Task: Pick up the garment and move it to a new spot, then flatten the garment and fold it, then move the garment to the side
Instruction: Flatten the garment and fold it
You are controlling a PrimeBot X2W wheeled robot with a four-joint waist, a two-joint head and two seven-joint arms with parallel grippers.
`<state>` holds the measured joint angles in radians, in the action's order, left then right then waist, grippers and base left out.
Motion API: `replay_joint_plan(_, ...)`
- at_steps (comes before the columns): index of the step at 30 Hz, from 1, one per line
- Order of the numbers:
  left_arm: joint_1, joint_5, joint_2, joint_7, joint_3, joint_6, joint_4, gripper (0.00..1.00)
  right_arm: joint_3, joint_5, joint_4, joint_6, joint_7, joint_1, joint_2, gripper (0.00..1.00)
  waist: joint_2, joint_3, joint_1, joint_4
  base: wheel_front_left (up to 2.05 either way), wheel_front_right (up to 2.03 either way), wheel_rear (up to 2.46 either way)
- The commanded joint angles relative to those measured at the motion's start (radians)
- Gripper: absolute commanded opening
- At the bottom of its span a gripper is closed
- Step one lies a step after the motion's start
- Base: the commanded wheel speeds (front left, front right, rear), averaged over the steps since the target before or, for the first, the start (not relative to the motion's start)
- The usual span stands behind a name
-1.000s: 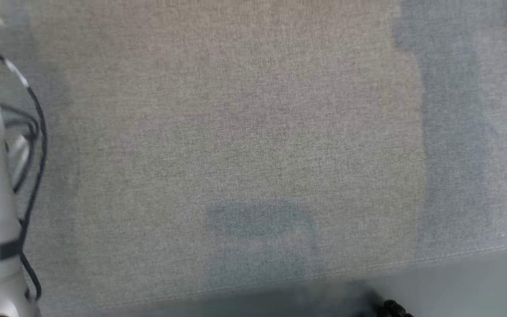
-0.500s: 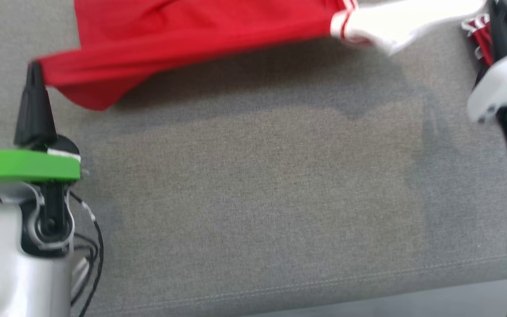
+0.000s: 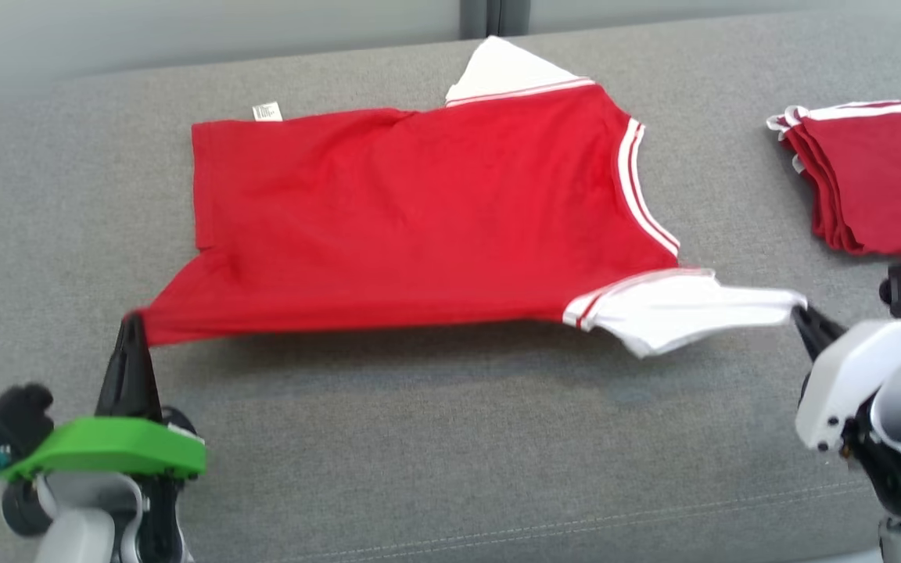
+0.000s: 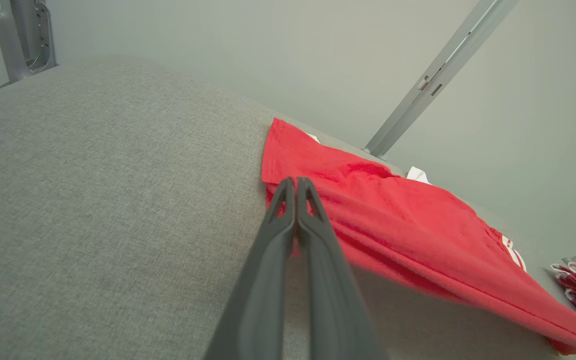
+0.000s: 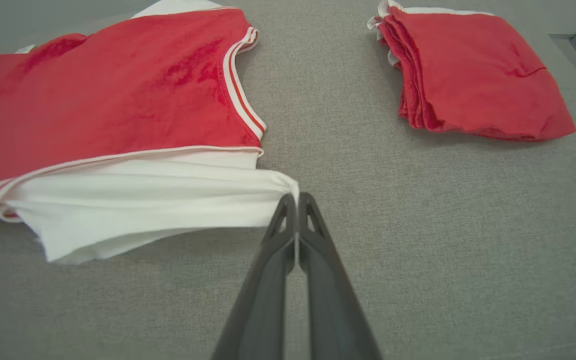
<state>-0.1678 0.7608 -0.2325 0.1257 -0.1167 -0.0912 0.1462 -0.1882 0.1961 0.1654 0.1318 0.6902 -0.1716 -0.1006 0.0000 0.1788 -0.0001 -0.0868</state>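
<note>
Slippage is the risk: the left pincer (image 3: 132, 324) is clenched on a hem corner of the red T-shirt (image 3: 419, 211), the right pincer (image 3: 801, 313) on its white sleeve (image 3: 677, 313). The near edge hangs above the grey worktop (image 3: 450, 438), so uneven pulling could free a corner.

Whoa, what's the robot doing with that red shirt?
The robot holds a red shirt by two spots. Its left claw pinches a bottom corner, and its right claw pinches the tip of the white sleeve. The near edge is lifted off the grey cushion, while the far part lies on it. The shirt is stretched out but not yet folded. A pile of folded red clothes sits off to the robot's right.
</note>
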Motion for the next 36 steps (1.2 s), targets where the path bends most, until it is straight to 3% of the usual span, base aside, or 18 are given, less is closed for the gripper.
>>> replay_joint_plan(1,0.047,0.025,0.016,0.017,0.020,-0.017,-0.002,0.00,-0.013,0.021,0.027,-0.002,0.025,0.049,0.006,0.00,0.0000,-0.029,0.0001,0.010,0.00,0.00,0.00)
replay_joint_plan(11,0.174,0.088,0.083,0.049,0.062,-0.065,0.013,0.00,-0.018,0.044,0.073,-0.002,0.100,0.178,0.026,0.00,0.0000,-0.054,0.0001,0.022,0.00,0.00,0.00)
replay_joint_plan(15,0.225,0.110,0.111,0.034,0.069,-0.107,0.021,0.00,0.000,0.046,0.082,-0.002,0.142,0.238,0.019,0.00,0.0000,-0.062,0.0001,0.028,0.00,0.00,0.00)
replay_joint_plan(20,0.254,0.116,0.117,0.007,0.050,-0.120,0.011,0.00,0.004,0.058,0.091,-0.002,0.158,0.270,0.009,0.00,0.0000,-0.058,0.0001,0.035,0.00,0.00,0.00)
replay_joint_plan(31,0.136,-0.009,0.022,-0.061,-0.054,-0.107,-0.033,0.00,0.020,0.104,0.060,-0.002,0.084,0.130,0.030,0.00,0.0000,-0.025,0.0001,0.052,0.00,0.00,0.00)
replay_joint_plan(36,0.001,-0.076,-0.023,-0.118,-0.110,-0.097,0.017,0.00,0.084,0.109,0.000,-0.002,0.032,0.009,-0.021,0.00,0.0000,0.015,0.0001,0.061,0.00,0.00,0.00)
